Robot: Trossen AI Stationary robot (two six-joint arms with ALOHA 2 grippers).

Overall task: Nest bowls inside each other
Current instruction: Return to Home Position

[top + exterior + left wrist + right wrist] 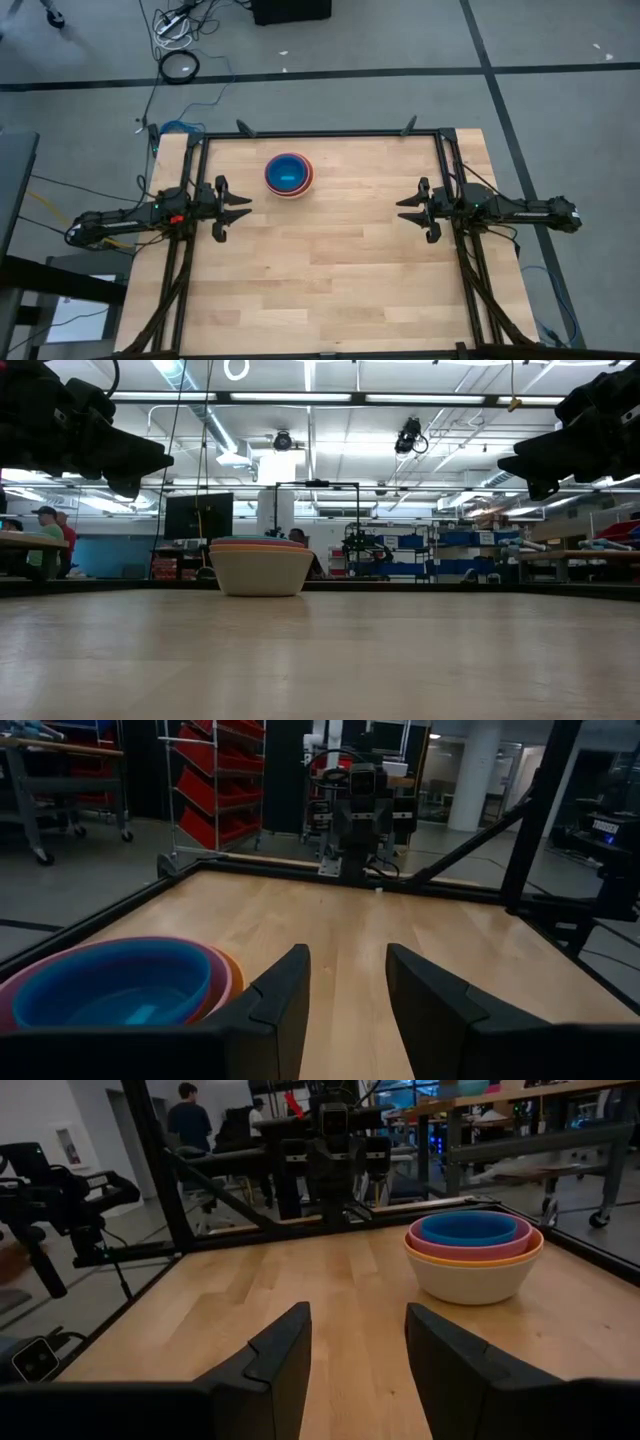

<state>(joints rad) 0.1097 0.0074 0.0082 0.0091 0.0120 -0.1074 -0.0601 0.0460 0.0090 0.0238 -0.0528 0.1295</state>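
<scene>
The bowls [289,175] stand nested in one stack on the wooden table, toward its far edge, left of the middle. A blue bowl [468,1228] sits innermost; pink and orange rims ring it, and the pale outer bowl [261,570] rests on its base. My left gripper [243,208] hovers open at the table's left side, just nearer than the stack, pointing level toward the right. My right gripper [405,209] hovers open at the right side, pointing level toward the left. Nothing lies between either pair of fingers.
A black frame [320,134] borders the table's far, left and right edges. Bare wood [320,270] fills the middle and near part of the table. People sit in the room beyond the table [45,535].
</scene>
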